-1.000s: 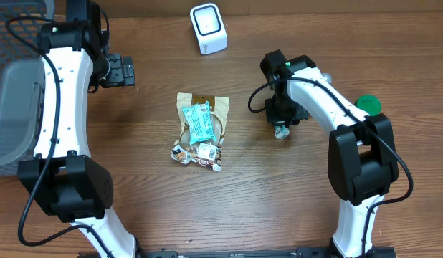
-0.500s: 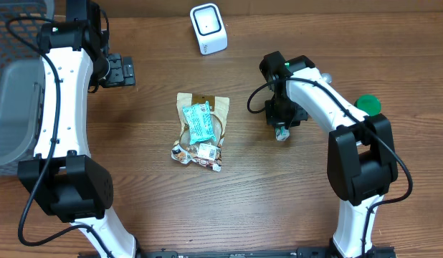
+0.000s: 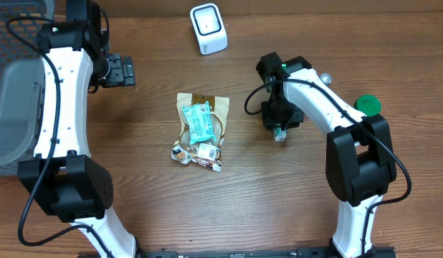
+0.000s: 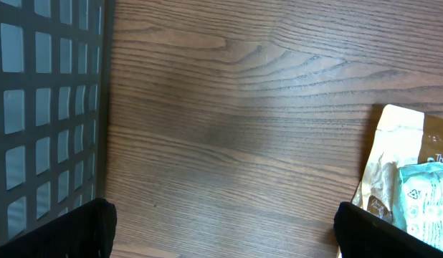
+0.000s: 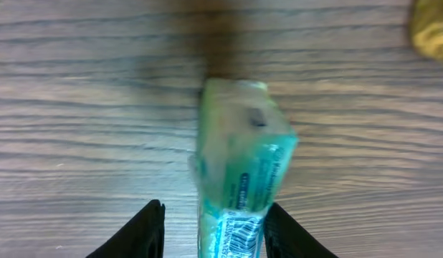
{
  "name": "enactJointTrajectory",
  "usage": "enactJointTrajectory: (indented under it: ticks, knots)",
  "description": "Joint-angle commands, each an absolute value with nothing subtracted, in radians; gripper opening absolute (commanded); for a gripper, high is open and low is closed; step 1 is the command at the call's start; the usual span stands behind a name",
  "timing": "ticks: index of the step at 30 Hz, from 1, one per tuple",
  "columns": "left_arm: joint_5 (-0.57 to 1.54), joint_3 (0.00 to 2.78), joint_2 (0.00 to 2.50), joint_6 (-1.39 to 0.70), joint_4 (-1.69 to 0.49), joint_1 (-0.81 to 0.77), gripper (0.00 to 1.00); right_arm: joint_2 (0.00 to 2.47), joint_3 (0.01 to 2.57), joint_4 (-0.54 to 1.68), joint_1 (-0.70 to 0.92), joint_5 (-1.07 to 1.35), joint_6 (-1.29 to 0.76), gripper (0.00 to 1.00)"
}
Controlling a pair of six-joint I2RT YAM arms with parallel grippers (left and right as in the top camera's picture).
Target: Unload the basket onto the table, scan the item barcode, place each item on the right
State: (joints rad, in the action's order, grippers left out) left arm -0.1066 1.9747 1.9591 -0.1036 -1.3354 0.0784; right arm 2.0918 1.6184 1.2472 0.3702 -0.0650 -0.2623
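Observation:
A teal packet (image 5: 239,150) with a white barcode label (image 5: 239,233) lies between the fingers of my right gripper (image 5: 216,215). The jaws stand apart: table shows between the left finger (image 5: 146,229) and the packet, while the right finger (image 5: 289,233) is close against it. From overhead, that gripper (image 3: 280,123) sits low over the packet (image 3: 279,134) at centre right. The white scanner (image 3: 208,29) stands at the back centre. My left gripper (image 3: 121,70) hovers open at the back left, with bare wood between its fingers (image 4: 85,229).
A brown pouch (image 3: 201,115) with a teal packet and small wrappers (image 3: 198,153) lies mid-table. A green lid (image 3: 367,104) sits at the right. A dark mesh basket (image 4: 42,107) and a grey bin (image 3: 13,115) stand along the left edge.
My right gripper's jaws have widened round the teal packet, and the arm has shifted slightly left. The left arm has not moved.

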Motion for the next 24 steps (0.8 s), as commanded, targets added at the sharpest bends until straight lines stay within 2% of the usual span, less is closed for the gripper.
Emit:
enactJointTrajectory:
  ticks: [1,9,19,24]
  knots:
    - [-0.111,1.991,1.956,-0.093,-1.334,0.072,0.99,2.078,1.646,1.239,0.372,0.035,-0.268,0.42]
    - [-0.111,1.991,1.956,-0.093,-1.334,0.064,1.00,2.078,1.646,1.224,0.372,0.152,-0.160,0.43]
    - [-0.111,1.991,1.956,-0.093,-1.334,0.065,1.00,2.078,1.646,1.139,0.372,0.157,-0.159,0.44]
    - [-0.111,1.991,1.956,-0.093,-1.334,0.064,0.99,2.078,1.646,1.094,0.372,0.262,-0.159,0.44]
